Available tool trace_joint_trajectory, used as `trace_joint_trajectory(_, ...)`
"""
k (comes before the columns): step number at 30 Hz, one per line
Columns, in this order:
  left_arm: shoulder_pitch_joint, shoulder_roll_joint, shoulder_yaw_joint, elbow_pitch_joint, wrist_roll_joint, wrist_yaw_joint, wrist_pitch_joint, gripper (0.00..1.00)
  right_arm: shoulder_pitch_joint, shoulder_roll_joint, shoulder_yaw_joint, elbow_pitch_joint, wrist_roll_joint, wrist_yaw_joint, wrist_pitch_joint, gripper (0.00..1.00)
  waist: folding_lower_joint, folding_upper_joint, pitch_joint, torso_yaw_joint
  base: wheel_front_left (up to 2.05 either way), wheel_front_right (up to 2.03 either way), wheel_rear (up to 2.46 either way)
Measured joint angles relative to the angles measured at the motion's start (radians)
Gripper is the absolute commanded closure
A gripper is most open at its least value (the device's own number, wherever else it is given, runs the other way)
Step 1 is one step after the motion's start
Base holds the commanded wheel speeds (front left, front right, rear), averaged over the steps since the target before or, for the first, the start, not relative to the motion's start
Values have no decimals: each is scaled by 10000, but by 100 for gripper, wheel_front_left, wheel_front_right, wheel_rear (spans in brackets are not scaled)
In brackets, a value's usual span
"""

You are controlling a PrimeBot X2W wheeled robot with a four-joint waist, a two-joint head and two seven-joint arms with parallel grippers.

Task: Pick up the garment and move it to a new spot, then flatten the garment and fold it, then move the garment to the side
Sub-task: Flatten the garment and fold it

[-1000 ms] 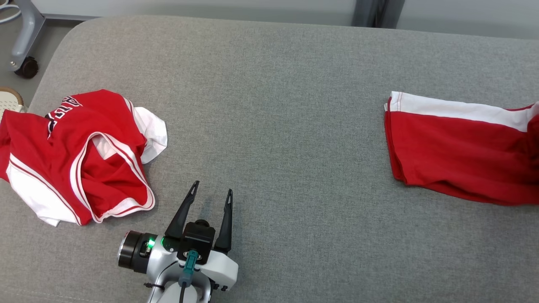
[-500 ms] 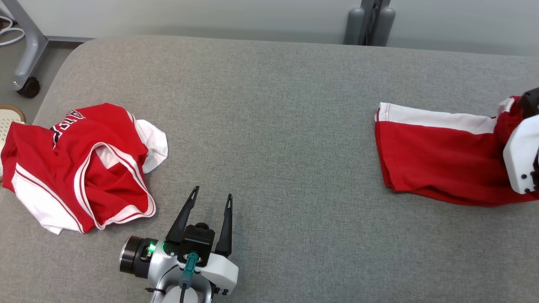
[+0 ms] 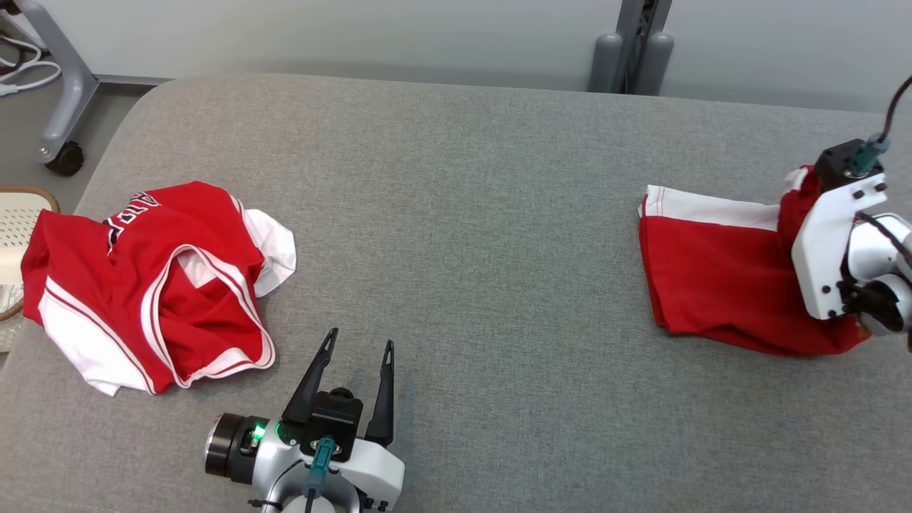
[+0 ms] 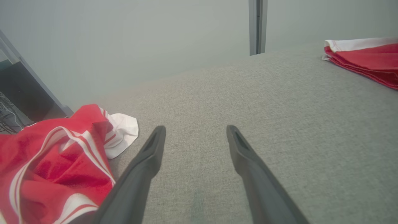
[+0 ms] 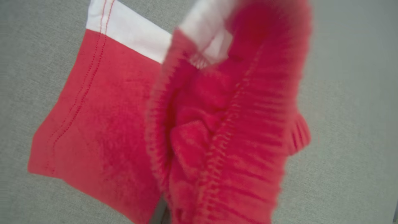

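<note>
Right gripper (image 3: pixel 830 242): closed on bunched elastic waistband of red garment (image 3: pixel 712 285); rest of cloth laid folded on surface, left of fingers. Fabric judged light, limp, easily creased; waistband or hem corners advised as hold points. Left gripper (image 3: pixel 360 338): held open, empty; crumpled jersey (image 3: pixel 142 285) just beside it. Grey padded surface (image 3: pixel 463 214) spread beneath both; pale wall (image 3: pixel 356 35) seen beyond.

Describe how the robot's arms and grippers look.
Left gripper: two long, dark, tapering fingers on a white-and-silver wrist, with a black camera block, teal plug, green light and black collar. Right arm: white plate, silver joint, black block with teal plug and dark cable.
</note>
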Motion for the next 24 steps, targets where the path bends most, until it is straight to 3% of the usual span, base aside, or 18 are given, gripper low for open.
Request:
trace_joint_trajectory(10,74,-4,-65,96,-96,-12,0,0,2,832,-36,543,734,0,295,100,0,0,-3,336,0,0,0)
trace_joint_trajectory(24,102,-8,-219,111,-224,-2,0,0,150,1453,-35,1200,1120,0,522,100,0,0,113,737,0,0,0)
